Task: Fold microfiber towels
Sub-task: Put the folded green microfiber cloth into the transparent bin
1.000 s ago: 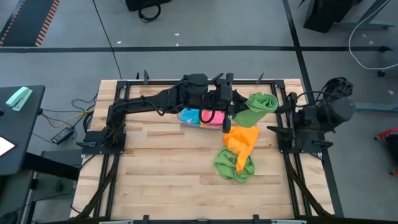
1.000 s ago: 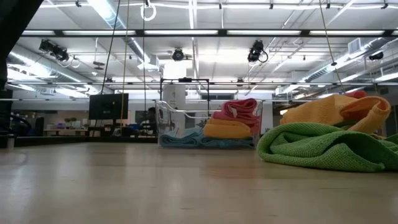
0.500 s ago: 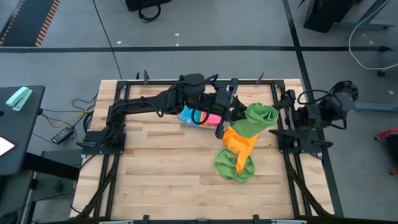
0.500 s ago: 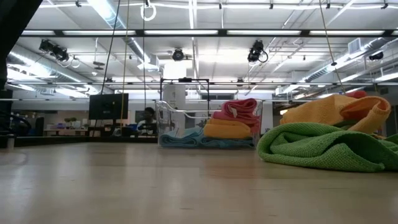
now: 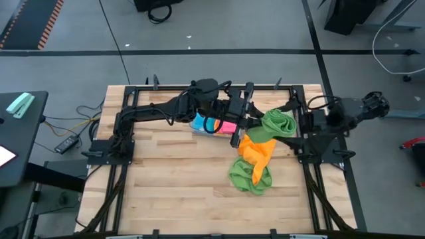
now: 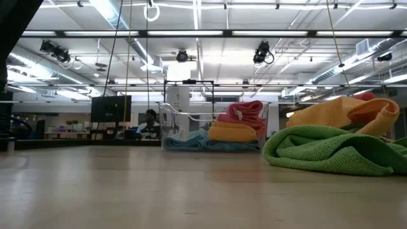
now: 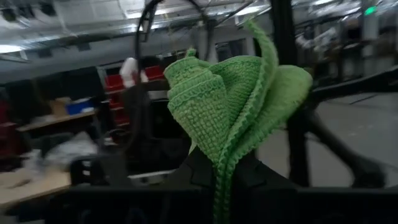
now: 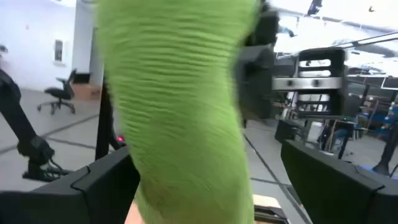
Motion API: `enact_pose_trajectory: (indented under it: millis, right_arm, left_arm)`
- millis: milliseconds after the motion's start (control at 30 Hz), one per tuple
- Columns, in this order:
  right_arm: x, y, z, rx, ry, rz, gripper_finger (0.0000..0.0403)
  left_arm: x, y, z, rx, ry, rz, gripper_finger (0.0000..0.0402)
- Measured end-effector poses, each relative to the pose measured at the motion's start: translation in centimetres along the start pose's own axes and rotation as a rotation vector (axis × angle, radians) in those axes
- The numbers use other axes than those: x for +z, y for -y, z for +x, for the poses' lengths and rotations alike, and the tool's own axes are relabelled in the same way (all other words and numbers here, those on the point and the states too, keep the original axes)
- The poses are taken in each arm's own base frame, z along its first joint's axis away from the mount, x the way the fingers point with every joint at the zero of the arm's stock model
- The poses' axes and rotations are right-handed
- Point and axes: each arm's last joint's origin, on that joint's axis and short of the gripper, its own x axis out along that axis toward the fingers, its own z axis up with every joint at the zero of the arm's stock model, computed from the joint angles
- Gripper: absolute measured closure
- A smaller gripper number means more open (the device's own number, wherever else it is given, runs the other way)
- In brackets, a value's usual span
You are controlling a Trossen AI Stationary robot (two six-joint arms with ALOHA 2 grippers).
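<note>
A green microfiber towel [image 5: 277, 124] hangs bunched above the table's far right, and my left gripper [image 5: 247, 126] is shut on it. In the left wrist view it [image 7: 233, 99] stands up in thick folds above the fingers. My right gripper [image 8: 205, 186] is open at the right edge, facing that towel [image 8: 186, 106], which fills the view between its fingers. An orange towel [image 5: 257, 149] and a second green towel [image 5: 250, 176] lie crumpled on the table. Folded towels fill the clear tray [image 5: 216, 125]. My left gripper pinches a bunched, many-layered fold of the green towel [image 7: 222, 163] between its two fingers, coming about level from the table's left side. The towel is lifted clear of the table and stands in a crumpled mass beyond the fingertips. My right gripper: I cannot tell whether it touches the towel.
The clear tray [image 6: 213, 130] with blue, orange and pink folded towels stands at the far middle. The orange towel [image 6: 346, 114] rests on the green one [image 6: 331, 151]. Bare wood spans the left and near parts of the table [image 5: 166, 186]. A black frame [image 5: 302, 143] borders it.
My left gripper has turned at the wrist. The green towel it holds has shifted a little toward the near edge and drawn into a tighter bunch. My right arm has swung about at the table's right edge, and its gripper stays open.
</note>
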Motion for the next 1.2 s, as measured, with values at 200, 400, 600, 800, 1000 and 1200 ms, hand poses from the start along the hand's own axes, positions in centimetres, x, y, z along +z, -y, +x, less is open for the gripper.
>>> enact_pose_trajectory:
  millis: [200,400,600,800,1000,1200]
  right_arm:
    - [0.9,0.1,0.8,-0.013,0.004,-0.042,0.0019]
    - [2.0,0.6,0.2,-0.012,0.012,-0.010,0.0030]
    - [1.9,0.5,0.4,-0.010,-0.001,-0.020,0.0059]
    - [1.9,0.6,0.3,-0.024,-0.006,-0.032,0.0125]
    - [1.9,0.5,0.4,-0.025,-0.008,-0.013,0.0200]
    - [1.7,0.5,0.6,-0.032,-0.018,-0.017,0.0279]
  left_arm:
    - [-0.2,-0.1,0.0,0.066,-0.027,0.085,0.0371]
    - [-0.5,-0.1,0.0,0.069,-0.059,0.103,0.0380]
    - [-0.5,-0.1,0.0,0.088,-0.073,0.134,0.0371]
    - [-0.5,-0.1,0.0,0.088,-0.073,0.135,0.0380]
    - [-0.5,-0.1,0.0,0.088,-0.074,0.136,0.0365]
    - [-0.6,-0.2,0.0,0.088,-0.076,0.136,0.0373]
